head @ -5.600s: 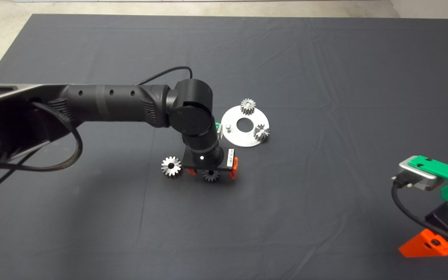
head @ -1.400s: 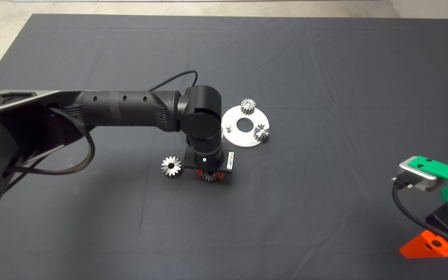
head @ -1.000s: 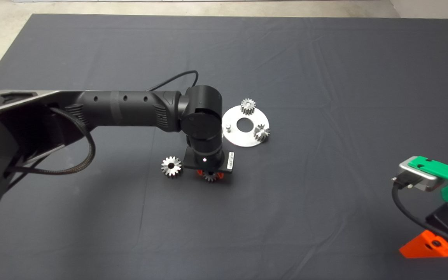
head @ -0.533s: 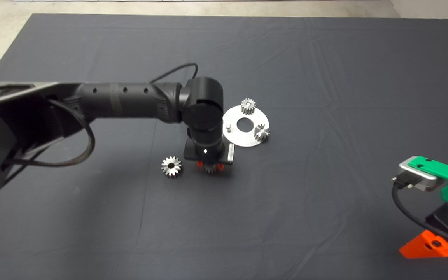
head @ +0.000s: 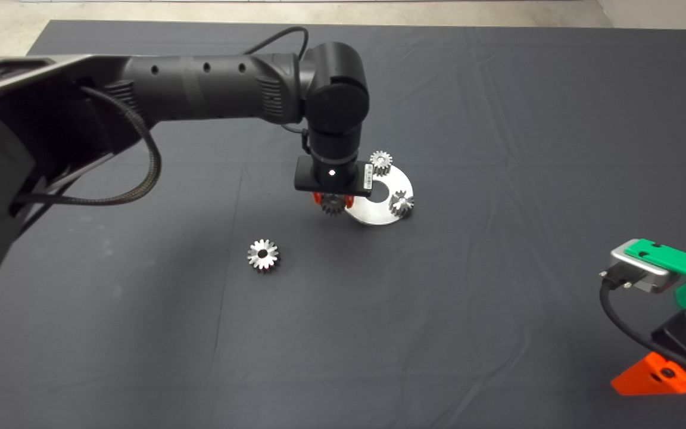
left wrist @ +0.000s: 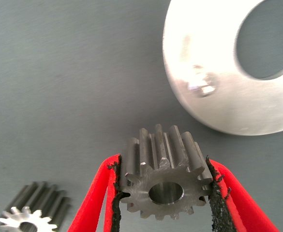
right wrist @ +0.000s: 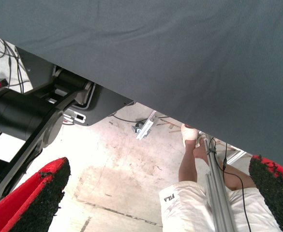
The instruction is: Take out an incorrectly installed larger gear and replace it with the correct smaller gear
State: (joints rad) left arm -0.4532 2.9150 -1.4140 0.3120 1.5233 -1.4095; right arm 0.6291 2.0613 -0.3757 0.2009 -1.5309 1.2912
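My left gripper [head: 332, 201] is shut on a smaller gear [head: 333, 205] and holds it above the mat at the near left edge of the round silvery plate [head: 373, 215]. The left wrist view shows the gear [left wrist: 164, 182] clamped between the red fingers [left wrist: 98, 193], with the plate [left wrist: 228, 113] and its bare pin [left wrist: 203, 87] just beyond. Two other small gears [head: 380, 162] [head: 401, 203] sit on the plate. The larger gear [head: 262, 255] lies flat on the mat, apart from the plate; it also shows in the left wrist view [left wrist: 31, 216]. My right gripper [right wrist: 156, 203] is open and parked at the lower right.
The plate has a big round centre hole [head: 380, 189]. The right arm's green wrist [head: 670, 262] and an orange finger [head: 652, 375] sit at the lower right edge. In the right wrist view a person's legs [right wrist: 199, 159] and the floor show beyond the mat's edge.
My left gripper closed on the smaller gear, lifted it off the mat and carried it up and back toward the plate. The larger gear stayed where it lay.
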